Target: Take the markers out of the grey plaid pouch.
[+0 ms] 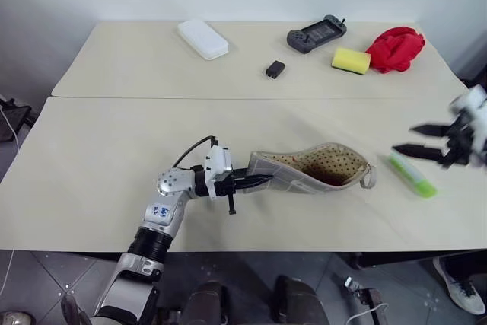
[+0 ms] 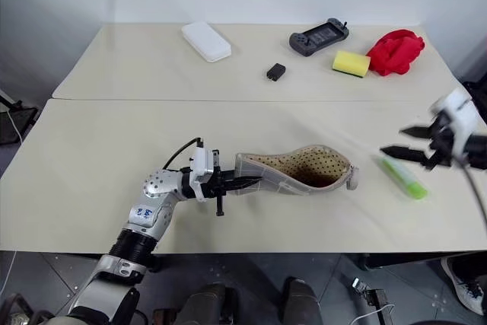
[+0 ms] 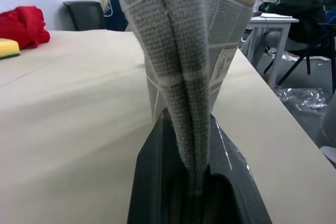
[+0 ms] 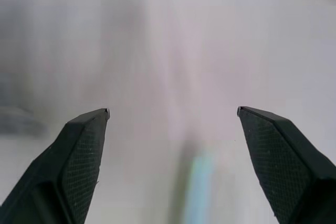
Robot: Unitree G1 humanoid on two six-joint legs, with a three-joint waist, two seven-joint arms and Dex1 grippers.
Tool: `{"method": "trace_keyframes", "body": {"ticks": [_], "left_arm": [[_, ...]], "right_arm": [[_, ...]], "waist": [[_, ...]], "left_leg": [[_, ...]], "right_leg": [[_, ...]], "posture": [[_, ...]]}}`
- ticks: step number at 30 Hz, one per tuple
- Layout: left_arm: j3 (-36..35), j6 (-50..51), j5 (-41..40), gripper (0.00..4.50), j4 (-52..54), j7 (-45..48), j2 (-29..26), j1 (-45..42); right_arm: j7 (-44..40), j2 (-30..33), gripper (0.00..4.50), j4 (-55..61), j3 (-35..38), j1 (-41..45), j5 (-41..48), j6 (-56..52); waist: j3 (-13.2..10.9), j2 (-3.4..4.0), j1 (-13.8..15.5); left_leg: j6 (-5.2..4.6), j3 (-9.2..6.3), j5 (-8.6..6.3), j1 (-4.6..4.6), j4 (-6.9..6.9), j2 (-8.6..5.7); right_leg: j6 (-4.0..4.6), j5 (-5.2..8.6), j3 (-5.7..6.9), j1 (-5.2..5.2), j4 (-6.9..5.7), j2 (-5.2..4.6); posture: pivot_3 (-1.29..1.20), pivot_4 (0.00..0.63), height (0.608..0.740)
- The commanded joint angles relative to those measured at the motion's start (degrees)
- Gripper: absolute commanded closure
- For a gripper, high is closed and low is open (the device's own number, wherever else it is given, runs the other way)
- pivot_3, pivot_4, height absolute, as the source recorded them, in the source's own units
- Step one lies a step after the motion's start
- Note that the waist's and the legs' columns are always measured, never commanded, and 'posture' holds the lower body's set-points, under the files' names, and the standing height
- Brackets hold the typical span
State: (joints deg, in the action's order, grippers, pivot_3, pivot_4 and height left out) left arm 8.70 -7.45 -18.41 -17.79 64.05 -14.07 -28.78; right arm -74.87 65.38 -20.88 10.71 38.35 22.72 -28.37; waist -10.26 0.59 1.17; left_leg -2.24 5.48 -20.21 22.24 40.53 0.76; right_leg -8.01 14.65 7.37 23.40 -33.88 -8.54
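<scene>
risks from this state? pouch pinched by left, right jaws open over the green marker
1. The green marker lies loose near the table's right edge; it could roll off.
2. The left gripper pinches only the pouch's end; a tug could slip it free.
3. The right gripper hangs open right above the marker and could knock it.

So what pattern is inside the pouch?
Tan with dark dots; the grey plaid pouch lining shows best in the left eye view.
</scene>
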Motion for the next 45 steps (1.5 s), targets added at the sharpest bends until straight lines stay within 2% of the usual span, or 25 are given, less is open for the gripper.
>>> {"method": "trace_keyframes", "body": {"ticks": [1, 4, 9, 14, 15, 18, 23, 29, 40, 43, 45], "left_arm": [[-0.2, -1.6, 0.2, 4.5, -0.6, 0.7, 0.3, -1.0], [-0.3, -2.7, 0.4, 4.5, -1.6, 0.7, 0.6, -1.3], [-0.5, -4.6, 0.9, 4.5, -2.4, -0.1, 1.0, -1.0], [-0.2, -5.1, 1.0, 4.5, -2.2, -0.2, 1.0, -0.3], [-0.1, -5.1, 1.0, 4.5, -2.0, -0.3, 1.0, -0.1], [0.0, -5.4, 1.2, 4.5, -2.0, -0.3, 1.0, 0.2], [0.5, -5.7, 1.4, 4.5, -1.4, -0.6, 1.2, 0.8], [0.8, -5.2, 1.4, 4.5, -0.6, -0.9, 1.1, 1.2], [0.8, -4.3, 1.2, 4.5, 0.7, -1.4, 0.5, 2.0], [0.8, -4.0, 1.2, 4.5, 0.8, -1.5, 0.5, 2.0], [0.8, -4.0, 1.1, 4.5, 1.0, -1.6, 0.4, 2.0]], "right_arm": [[-4.7, 1.0, 0.37, 8.1, -0.5, 3.5, 4.3, -3.2], [-5.3, 0.0, 0.93, 15.1, -2.9, 5.3, 6.8, -8.3], [-6.1, -2.0, 2.62, 27.1, -5.7, 2.0, 9.7, -9.8], [-6.6, -2.4, 4.32, 33.1, -7.8, -2.9, 9.1, -7.3], [-6.5, -2.5, 4.46, 34.0, -8.6, -3.7, 8.6, -6.7], [-5.4, -3.6, 4.46, 35.5, -9.9, -4.7, 7.9, -5.5], [0.2, -5.2, 4.46, 37.7, -17.0, -4.3, -0.9, -3.5], [4.7, -8.2, 4.46, 40.3, -22.9, -3.2, -6.9, -3.4], [9.3, -11.8, 4.46, 41.7, -28.1, -2.9, -15.3, -3.2], [7.5, -10.3, 3.88, 41.8, -29.8, -3.9, -16.8, -3.2], [9.2, -11.2, 3.27, 41.5, -29.2, -4.0, -18.0, -1.8]], "waist": [[0.0, 0.0, 0.0], [0.0, 0.0, 0.2], [0.0, -0.01, 0.3], [0.0, -0.02, 0.4], [0.0, -0.02, 0.3], [0.0, -0.02, 0.2], [0.0, -0.02, 0.3], [0.0, -0.02, 0.1], [0.0, -0.02, 0.1], [0.0, -0.02, 0.2], [0.0, -0.02, 0.1]], "left_leg": [[0.0, -0.02, 0.0, 0.0, 0.01, 0.0], [-0.01, -0.04, -0.01, 0.02, 0.02, 0.09], [-0.05, -0.11, -0.04, 0.07, 0.03, 0.09], [-0.06, -0.14, -0.05, 0.11, 0.1, 0.03], [-0.06, -0.13, -0.05, 0.11, 0.11, 0.02], [-0.06, -0.1, -0.05, 0.1, 0.13, -0.02], [-0.06, -0.12, -0.05, 0.1, 0.18, -0.01], [-0.05, -0.11, -0.05, 0.11, 0.2, -0.01], [-0.05, -0.12, -0.06, 0.12, 0.24, -0.02], [-0.05, -0.12, -0.06, 0.12, 0.25, -0.03], [-0.05, -0.12, -0.06, 0.12, 0.25, -0.03]], "right_leg": [[0.0, 0.0, -0.01, 0.0, 0.0, -0.01], [0.02, -0.01, -0.03, 0.05, -0.02, -0.05], [0.02, -0.01, 0.01, 0.05, 0.0, -0.12], [0.01, -0.02, 0.05, 0.04, -0.02, -0.11], [0.01, -0.02, 0.05, 0.04, -0.02, -0.11], [0.01, -0.02, 0.04, 0.05, -0.04, -0.1], [0.01, -0.02, 0.03, 0.04, -0.07, -0.1], [0.01, -0.02, 0.04, 0.05, -0.07, -0.06], [0.01, -0.02, 0.05, 0.04, -0.09, -0.04], [0.01, -0.02, 0.05, 0.04, -0.08, -0.04], [0.01, -0.02, 0.05, 0.04, -0.09, -0.04]], "posture": [[0.0, 0.15, 0.74], [0.0, 0.15, 0.74], [0.0, 0.15, 0.74], [0.0, 0.15, 0.74], [0.0, 0.15, 0.74], [0.0, 0.15, 0.74], [0.0, 0.15, 0.74], [0.0, 0.15, 0.74], [0.0, 0.15, 0.74], [0.0, 0.15, 0.74], [0.0, 0.15, 0.74]]}}
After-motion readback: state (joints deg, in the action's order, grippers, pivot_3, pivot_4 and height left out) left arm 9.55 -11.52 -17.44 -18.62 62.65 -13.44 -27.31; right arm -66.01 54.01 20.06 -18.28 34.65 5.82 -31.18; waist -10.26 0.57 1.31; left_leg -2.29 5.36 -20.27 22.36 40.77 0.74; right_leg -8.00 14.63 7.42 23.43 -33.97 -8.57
